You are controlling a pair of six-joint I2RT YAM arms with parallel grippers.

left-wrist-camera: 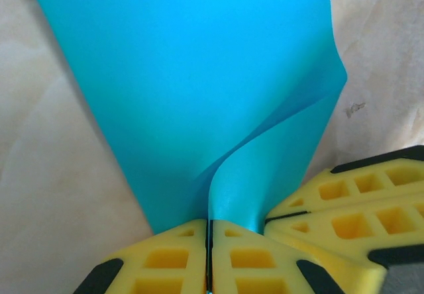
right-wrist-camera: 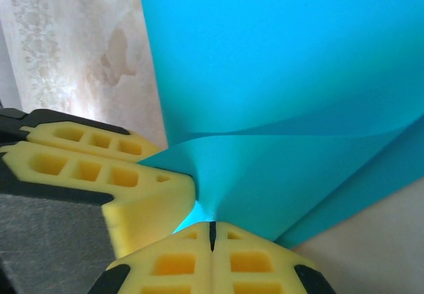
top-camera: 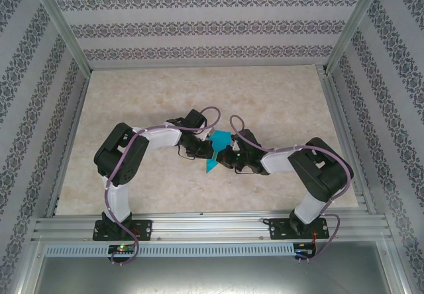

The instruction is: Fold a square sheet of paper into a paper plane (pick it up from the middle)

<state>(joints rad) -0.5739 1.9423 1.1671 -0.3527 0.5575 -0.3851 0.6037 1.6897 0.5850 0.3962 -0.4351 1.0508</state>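
The teal-blue square sheet of paper point(top-camera: 217, 149) is held above the table between both grippers, bent into curved flaps with one corner pointing down. My left gripper point(top-camera: 204, 149) is almost shut on one edge; in the left wrist view its yellow pads point(left-wrist-camera: 179, 261) pinch the sheet point(left-wrist-camera: 199, 75) at the tips point(left-wrist-camera: 209, 222). My right gripper point(top-camera: 227, 156) is shut on the adjoining part; its tips point(right-wrist-camera: 212, 225) clamp the sheet point(right-wrist-camera: 285, 75). The two grippers almost touch: right fingers point(left-wrist-camera: 351, 208), left fingers point(right-wrist-camera: 99, 168). The paper plane is out of view.
The marble-patterned table point(top-camera: 278, 102) lies below, framed by aluminium rails point(top-camera: 212, 228) at the near edge and patterned walls on three sides. Both arms bend inward toward the middle of the table.
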